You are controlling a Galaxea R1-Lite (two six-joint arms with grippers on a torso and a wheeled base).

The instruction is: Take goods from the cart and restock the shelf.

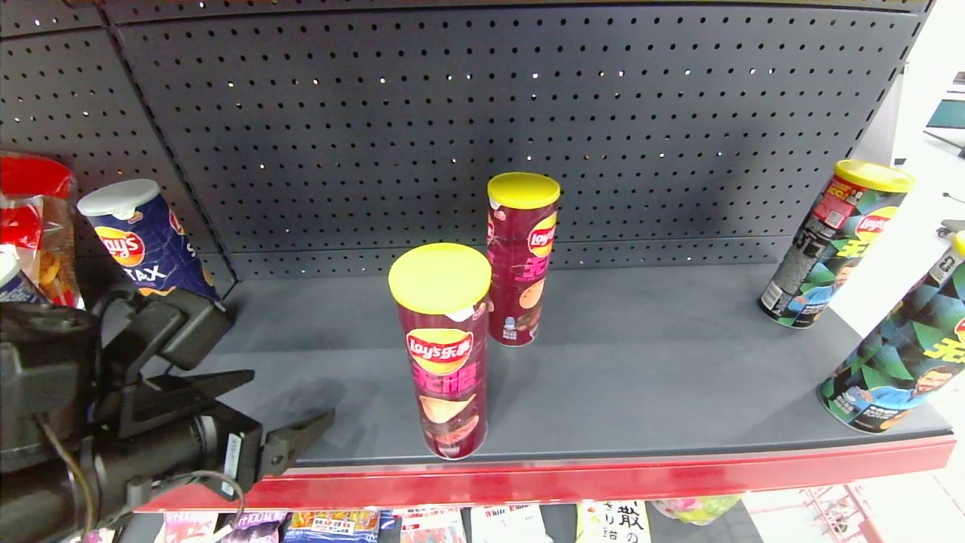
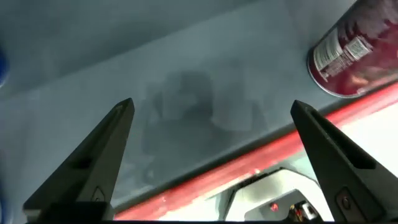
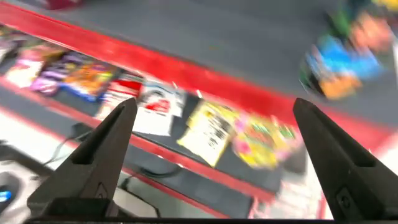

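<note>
Front maroon chip can (image 1: 445,354), a tall cardboard cylinder with a yellow plastic lid, stands upright on the dark grey metal shelf (image 1: 641,377), close to the red front lip (image 1: 603,475). Second maroon chip can (image 1: 520,264), same yellow lid, is upright behind it and slightly right. It stands apart from the front one and nearer the grey perforated back panel (image 1: 452,113).

Left claw (image 1: 292,396) is at the shelf's front lip, left of the front maroon chip can and not touching it. It is released, jaws spread wide, nothing between them. In the left wrist view the left claw (image 2: 211,106) is over bare shelf surface. The front maroon chip can (image 2: 351,56) shows its lower end off to one side by the red front lip (image 2: 249,168).

Right claw (image 3: 214,102) is released and empty, fingers wide apart. It sits in front of the red front lip (image 3: 186,68), with colourful snack packets (image 3: 211,130) on the lower shelf beyond it. A blurred green-and-blue can (image 3: 348,56) stands on the grey shelf above them.

At the shelf's right end there are two green-and-black patterned cans with yellow lids, the rear patterned can (image 1: 833,245) and the front patterned can (image 1: 897,354). At the left end a blue chip can with a white lid (image 1: 143,241) stands by the back panel, with a red snack bag (image 1: 34,219) just left of it.
</note>
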